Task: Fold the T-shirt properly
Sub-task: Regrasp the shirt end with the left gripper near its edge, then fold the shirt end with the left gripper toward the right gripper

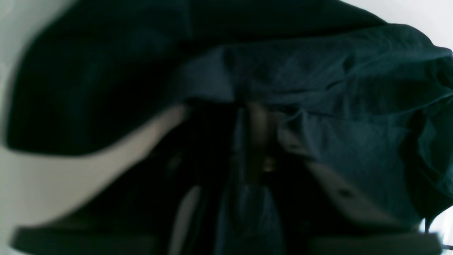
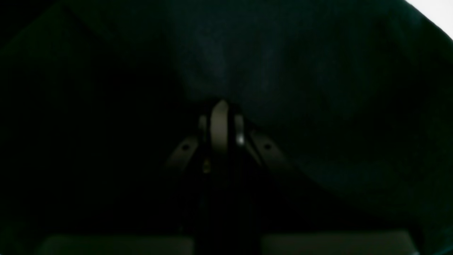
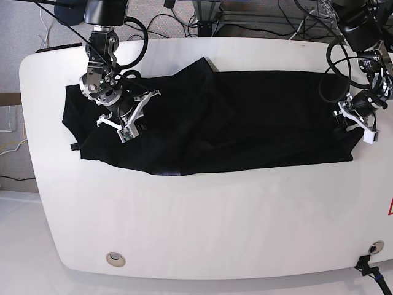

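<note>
Two wrist views and one base view show this moment. From the left wrist, the T-shirt [image 1: 318, 106] fills most of the picture as rumpled black cloth with folds running across it, and pale table [image 1: 53, 184] shows at the lower left and in the top right corner. The left gripper [image 1: 253, 117] is blurred and dark among the folds; cloth bunches right at its tips, but I cannot tell whether the jaws pinch it or merely press into it. From the right wrist, almost everything is black cloth of the T-shirt [image 2: 300, 88], with a sliver of bright table at the upper right corner. The right gripper [image 2: 221, 106] has its jaws drawn together, the tips pushed against a tented crease of the cloth, apparently nipping it. In the base view, the T-shirt [image 3: 245, 123] lies spread lengthwise across the far half of the white table [image 3: 202, 227], plain black side up, with one layer folded over near its middle. The right gripper [image 3: 130, 128] sits on the cloth near the shirt's end at the picture's left, and the left gripper [image 3: 355, 120] sits at the opposite end, at the cloth's edge.
</note>
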